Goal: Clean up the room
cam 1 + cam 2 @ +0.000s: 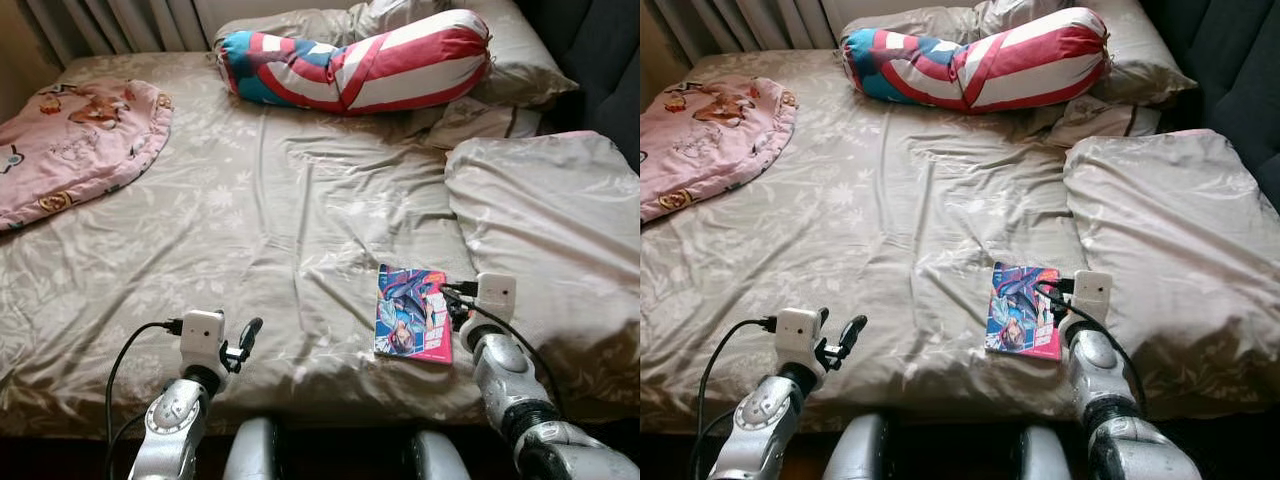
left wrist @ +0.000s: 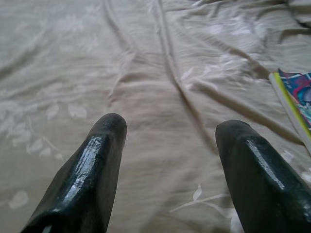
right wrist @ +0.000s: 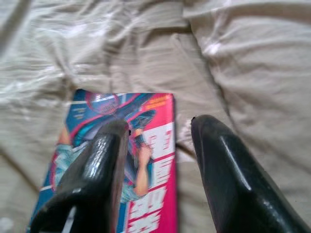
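Right gripper (image 3: 158,145) hovering open over book (image 1: 412,312) near bed's (image 1: 250,200) front edge — one finger above cover, nothing gripped. Left gripper (image 2: 170,145) idling open above sheet. Cleanup barely begun — book, pink blanket (image 1: 70,145), pillows awaiting tidying.

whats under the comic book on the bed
The comic book lies flat on the beige leaf-print sheet, beside a folded blanket. The right pincer hovers open over its edge. Anything beneath the book is covered.
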You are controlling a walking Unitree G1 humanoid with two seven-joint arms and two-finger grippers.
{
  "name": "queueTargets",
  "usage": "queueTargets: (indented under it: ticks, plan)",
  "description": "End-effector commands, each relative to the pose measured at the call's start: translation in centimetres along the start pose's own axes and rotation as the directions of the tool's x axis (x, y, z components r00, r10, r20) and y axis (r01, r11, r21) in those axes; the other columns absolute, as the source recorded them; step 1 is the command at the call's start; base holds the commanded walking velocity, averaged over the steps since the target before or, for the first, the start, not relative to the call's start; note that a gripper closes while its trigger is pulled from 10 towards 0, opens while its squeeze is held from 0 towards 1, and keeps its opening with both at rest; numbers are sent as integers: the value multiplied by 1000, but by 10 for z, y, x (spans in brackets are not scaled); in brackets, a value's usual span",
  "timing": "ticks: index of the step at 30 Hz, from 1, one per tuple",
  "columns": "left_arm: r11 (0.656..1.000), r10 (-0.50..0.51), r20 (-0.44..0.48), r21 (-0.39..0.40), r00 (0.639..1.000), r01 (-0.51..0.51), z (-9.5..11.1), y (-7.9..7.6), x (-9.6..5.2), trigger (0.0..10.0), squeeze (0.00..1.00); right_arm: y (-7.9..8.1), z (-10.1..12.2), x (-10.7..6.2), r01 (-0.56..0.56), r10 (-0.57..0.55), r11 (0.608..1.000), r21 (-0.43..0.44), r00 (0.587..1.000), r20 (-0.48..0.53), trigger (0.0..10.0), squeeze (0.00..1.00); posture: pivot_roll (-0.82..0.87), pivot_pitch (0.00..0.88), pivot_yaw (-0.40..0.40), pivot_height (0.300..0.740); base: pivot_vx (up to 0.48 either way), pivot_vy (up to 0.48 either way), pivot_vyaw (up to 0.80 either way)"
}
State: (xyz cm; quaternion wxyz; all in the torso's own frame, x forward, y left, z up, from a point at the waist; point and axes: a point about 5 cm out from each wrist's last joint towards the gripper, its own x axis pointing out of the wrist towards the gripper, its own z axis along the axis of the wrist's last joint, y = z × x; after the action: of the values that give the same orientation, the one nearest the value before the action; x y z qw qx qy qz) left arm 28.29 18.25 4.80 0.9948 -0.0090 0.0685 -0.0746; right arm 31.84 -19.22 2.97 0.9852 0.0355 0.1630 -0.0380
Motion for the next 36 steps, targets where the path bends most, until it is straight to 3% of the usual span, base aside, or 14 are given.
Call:
queueTargets:
  ticks: [1, 5, 7, 10, 12, 17, 20, 22, 26, 27, 28, 32, 36]
  plan:
    - [1000, 21, -18, -13, 1000, -21, -4, 4, 0, 10000, 0, 0, -7, -3, -6, 6, 1000, -15, 1000, -10, 10000, 0, 6, 93, 28, 636, 0, 0, 0]
    - [1000, 22, -26, -12, 999, -22, -4, 4, 6, 10000, 0, 2, -23, -11, -19, 18, 1000, -21, 999, -43, 10000, 0, -9, 76, 20, 651, 0, 0, 0]
    - [1000, 26, -66, -10, 997, -27, -10, 4, 12, 10000, 0, -3, -44, -21, 11, -7, 999, 39, 995, -98, 10000, 0, -21, 45, 9, 666, 0, 0, 0]
    - [1000, 23, -115, -3, 993, -23, -19, 3, 13, 10000, 0, -5, -56, -27, 27, -17, 997, 71, 990, -140, 10000, 0, -29, 24, 8, 681, 0, 0, 0]
    - [1000, 16, -183, 5, 983, -15, -31, 3, 9, 10000, 0, -6, -69, -33, 22, -14, 999, 38, 979, -204, 10000, 0, -39, 4, 8, 696, 0, 0, 0]
    - [1000, 24, -249, 10, 968, -22, -44, 5, 4, 10000, 0, -8, -81, -39, 21, -15, 1000, 22, 967, -254, 10000, 0, -42, 0, 11, 711, 0, 0, 0]
    - [999, 44, -376, 10, 926, -43, -67, 7, -8, 10000, 0, -13, -102, -52, 59, -53, 998, 6, 928, -369, 10000, 0, -50, 0, 18, 729, 0, 0, 0]
    - [999, 50, -399, 12, 916, -49, -70, 7, -10, 10000, 0, -14, -106, -54, 67, -61, 998, 2, 921, -384, 10000, 0, -56, 0, 19, 729, 0, 0, 0]
    - [995, 97, -551, 45, 829, -86, -97, 12, -31, 10000, 0, -17, -127, -71, 88, -80, 996, -5, 876, -475, 10000, 0, -58, 0, 15, 729, 0, 0, 0]
    - [995, 97, -551, 45, 829, -86, -97, 12, -31, 10000, 0, -17, -127, -71, 88, -80, 996, -5, 876, -475, 10000, 0, -58, 0, 15, 729, 0, 0, 0]
    - [992, 126, -591, 50, 797, -120, -105, 14, -40, 10000, 0, -19, -135, -78, 99, -94, 995, -17, 861, -499, 10000, 0, -62, 0, 15, 729, 0, 0, 0]
    - [987, 143, -591, 28, 794, -157, -108, 13, -42, 10000, 0, -21, -143, -87, 120, -110, 993, -14, 853, -510, 10000, 0, -66, 0, 14, 729, 0, 0, 0]
    - [995, 103, -588, 65, 802, -80, -109, 4, -40, 10000, 0, -27, -151, -96, 168, -144, 986, -5, 832, -536, 10000, 0, -62, 0, 9, 729, 0, 0, 0]
